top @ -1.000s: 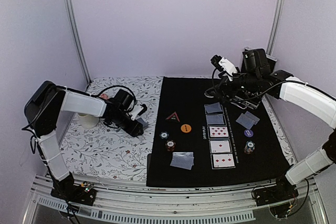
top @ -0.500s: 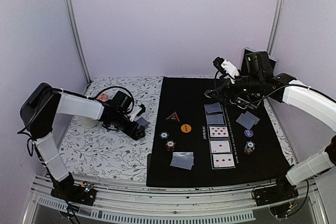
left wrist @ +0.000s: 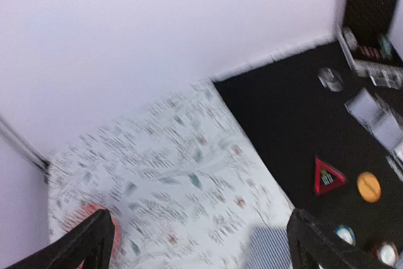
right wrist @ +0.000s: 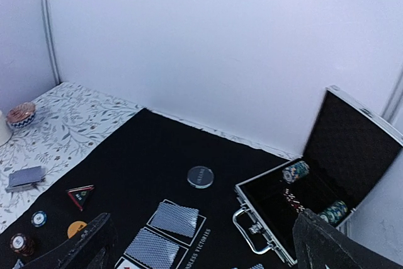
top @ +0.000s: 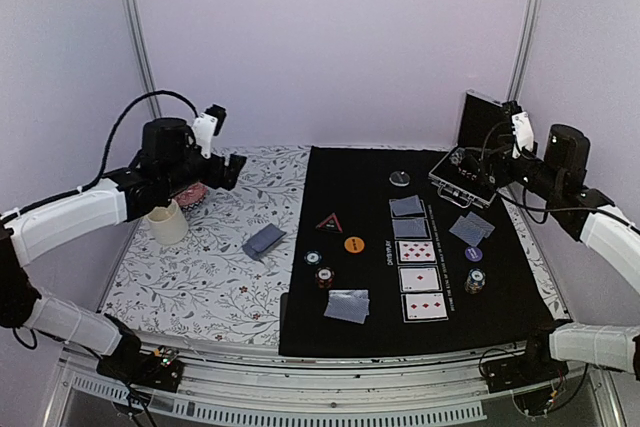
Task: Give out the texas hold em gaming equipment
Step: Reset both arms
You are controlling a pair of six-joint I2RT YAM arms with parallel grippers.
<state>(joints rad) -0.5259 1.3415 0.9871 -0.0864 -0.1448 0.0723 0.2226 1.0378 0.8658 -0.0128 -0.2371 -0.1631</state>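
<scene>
2 arms hang raised above the table, and neither touches anything. The left gripper (left wrist: 198,218) is spread wide with nothing between its fingers (left wrist: 88,244). It hovers over the far part of the floral cloth (top: 190,282), near the white cup (top: 168,224) and the pink round object (top: 192,193). The right gripper (right wrist: 203,218) is likewise released and empty, held above the far right of the black mat (top: 350,182), close to the open case (top: 468,183). The case lid stands upright, and chip stacks (right wrist: 296,171) sit inside.

1 small deck (top: 263,240) of grey-blue-backed cards lies on the floral cloth, just left of the mat's edge. Everything else laid out is on the mat:

- **Far middle:** the silver disc (top: 400,178) lies alone.
- **Centre column:** 5 cards run toward the near edge. The 2 face-down cards (top: 407,206) come first, then 3 face-up cards (top: 419,278) showing red pips.
- **Left of the column:** the red triangle marker (top: 329,222) and the orange disc (top: 354,244) are here. There are also 2 striped chips (top: 313,258) and an overlapping left card pair (top: 347,304), face down by the near edge.
- **Right of the column:** another overlapping right card pair (top: 471,229) lies face down. The purple disc (top: 474,254) is just nearer than it, and the other right chip is nearer still.
</scene>
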